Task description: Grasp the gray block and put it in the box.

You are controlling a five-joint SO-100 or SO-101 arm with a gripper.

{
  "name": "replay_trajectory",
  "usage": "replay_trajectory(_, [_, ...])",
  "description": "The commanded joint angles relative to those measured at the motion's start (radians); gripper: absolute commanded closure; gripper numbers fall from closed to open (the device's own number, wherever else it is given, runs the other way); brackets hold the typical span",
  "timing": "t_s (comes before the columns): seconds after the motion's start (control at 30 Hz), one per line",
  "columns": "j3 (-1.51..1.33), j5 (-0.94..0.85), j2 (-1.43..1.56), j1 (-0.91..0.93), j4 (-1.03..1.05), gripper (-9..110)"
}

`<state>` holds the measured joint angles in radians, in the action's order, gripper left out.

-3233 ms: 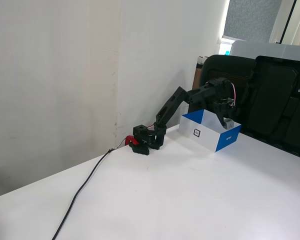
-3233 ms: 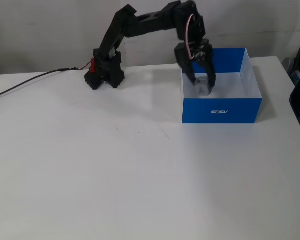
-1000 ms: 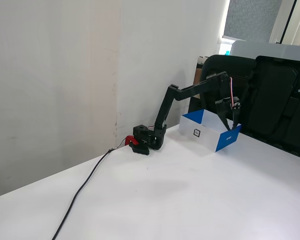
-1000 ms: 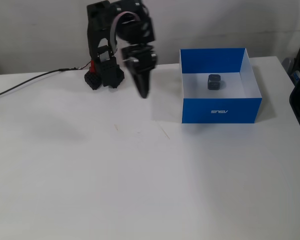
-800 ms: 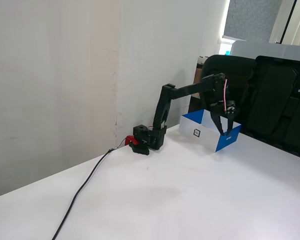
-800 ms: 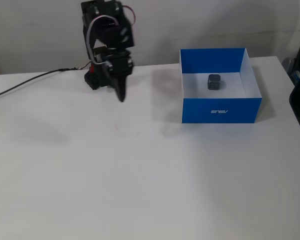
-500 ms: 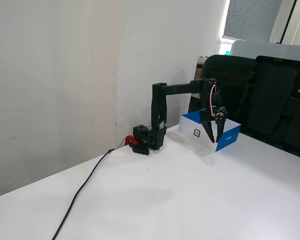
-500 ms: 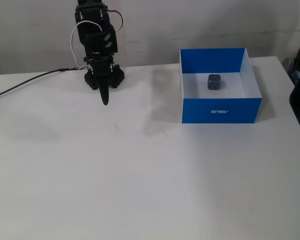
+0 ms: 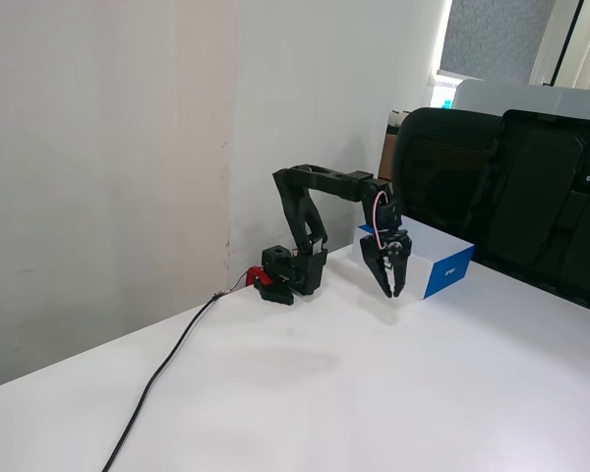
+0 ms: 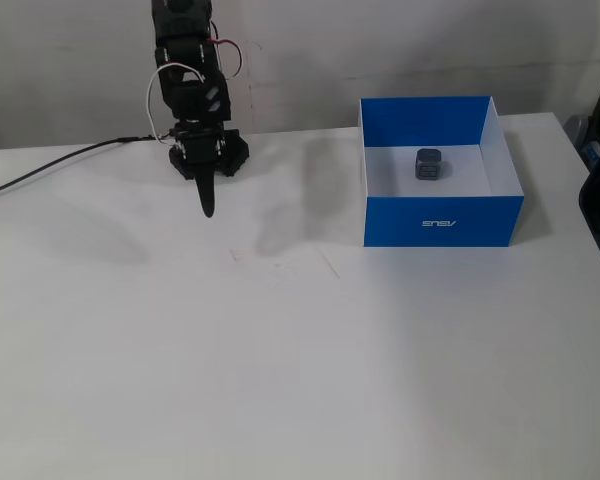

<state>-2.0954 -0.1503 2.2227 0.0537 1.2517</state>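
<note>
The gray block [image 10: 427, 164] lies inside the box [image 10: 440, 220], on its white floor near the back wall. The box is blue outside and stands at the right of the table; in the other fixed view its blue side [image 9: 446, 273] shows and the block is hidden. My black gripper [image 10: 208, 208] points down above the table, well left of the box. Its fingers are slightly open and hold nothing. In the side fixed view the gripper [image 9: 392, 291] hangs in front of the box's white wall.
The arm's base [image 9: 293, 275] stands by the wall, with a red part [image 9: 256, 277] beside it. A black cable [image 9: 167, 364] runs from it across the table to the front edge. Black office chairs [image 9: 511, 187] stand behind the box.
</note>
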Motion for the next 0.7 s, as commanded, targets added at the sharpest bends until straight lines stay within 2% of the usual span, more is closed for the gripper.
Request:
replay_trajectory(0.0, [-0.132, 0.028, 0.176, -0.023, -0.117, 101])
replay_trajectory(0.37, [-0.566, 0.058, 0.413, -0.038, -0.397, 101])
replay_trajectory(0.67, [-0.781, 0.060, 0.607, -0.011, -0.443, 101])
